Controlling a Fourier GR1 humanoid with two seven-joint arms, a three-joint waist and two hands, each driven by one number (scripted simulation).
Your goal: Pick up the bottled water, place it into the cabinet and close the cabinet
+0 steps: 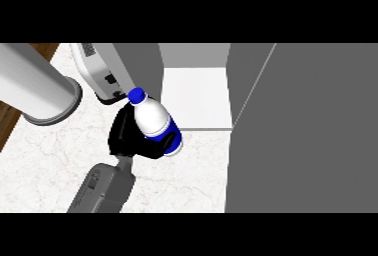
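The water bottle is white with a blue cap and a blue label. It leans with its cap up and to the left, just in front of the cabinet's left corner. My left hand is open around its lower half, with the black palm behind it. The grey forearm comes in from the lower edge. The cabinet stands open, showing a white floor and grey inner walls. Its wide grey door fills the view's right side. My right hand does not show.
A thick grey cylinder slants in from the upper left above the counter. A white and grey object with black holes sits behind the bottle, beside the cabinet's left wall. The white marble counter meets a brown strip at the far left.
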